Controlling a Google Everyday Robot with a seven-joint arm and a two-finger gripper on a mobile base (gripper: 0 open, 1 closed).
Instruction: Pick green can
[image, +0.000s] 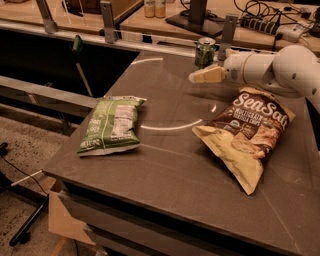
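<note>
Hovering gripper (204, 76) near green can (205, 53) (upright, table (165, 165) far edge).

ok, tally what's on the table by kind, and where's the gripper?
Cans: 1, the green can
Chip bags: 2, the green chip bag and the brown chip bag
Total: 3
The gripper hovers close beside the green can, on its near side.
</note>
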